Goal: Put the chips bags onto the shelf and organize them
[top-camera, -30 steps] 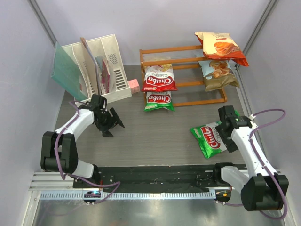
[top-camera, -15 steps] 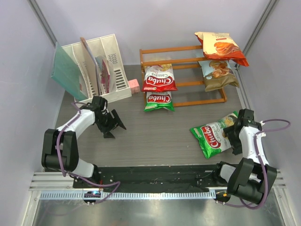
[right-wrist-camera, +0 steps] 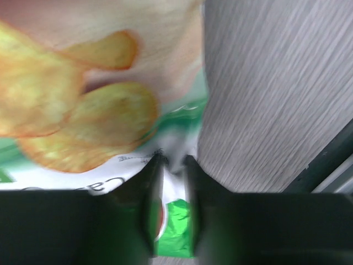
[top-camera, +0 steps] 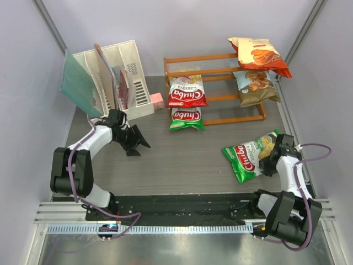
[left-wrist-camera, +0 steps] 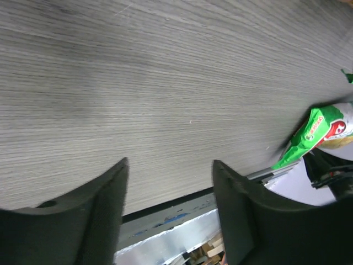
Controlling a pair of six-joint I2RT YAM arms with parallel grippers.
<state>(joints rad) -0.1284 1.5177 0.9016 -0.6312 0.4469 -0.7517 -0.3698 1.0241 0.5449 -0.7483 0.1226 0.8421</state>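
Note:
A green chips bag point(top-camera: 247, 155) lies flat on the table at the right, and my right gripper point(top-camera: 269, 160) is shut on its right edge. In the right wrist view the gripper point(right-wrist-camera: 172, 163) pinches the bag's point(right-wrist-camera: 83, 105) long side between both fingers. Four more chips bags sit on the wooden shelf point(top-camera: 198, 58): red point(top-camera: 186, 91), green point(top-camera: 186, 118), cream and orange point(top-camera: 259, 54), light-blue and brown point(top-camera: 255, 85). My left gripper point(top-camera: 138, 144) hangs open and empty over bare table at the left point(left-wrist-camera: 170, 161). The left wrist view shows the green bag point(left-wrist-camera: 320, 135) far off.
A white file organizer point(top-camera: 118, 77) with folders stands at the back left, with a small pink block point(top-camera: 158, 100) beside it. Pale lavender walls close in on both sides. A black strip and a metal rail run along the near table edge point(top-camera: 182, 204).
The right gripper has swung to the green bag's right edge and shut on it, nudging the bag. The left gripper has narrowed a little and drifted slightly right.

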